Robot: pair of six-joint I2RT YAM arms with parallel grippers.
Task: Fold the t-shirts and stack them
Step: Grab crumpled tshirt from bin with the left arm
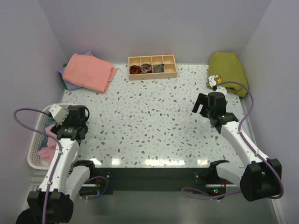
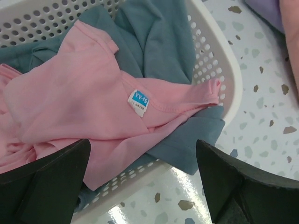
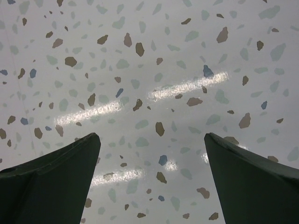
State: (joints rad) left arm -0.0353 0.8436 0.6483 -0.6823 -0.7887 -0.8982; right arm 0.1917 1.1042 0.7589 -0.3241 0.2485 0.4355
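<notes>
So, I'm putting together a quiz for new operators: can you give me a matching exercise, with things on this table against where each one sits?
Things:
1. salmon-coral t-shirt
2. compartmented wooden tray
3. olive-green cloth bundle
4. white basket

Places:
a. far right corner
b. near left edge
c. far left corner
d. far edge, middle

Pairs: 1-c, 2-d, 3-a, 4-b
</notes>
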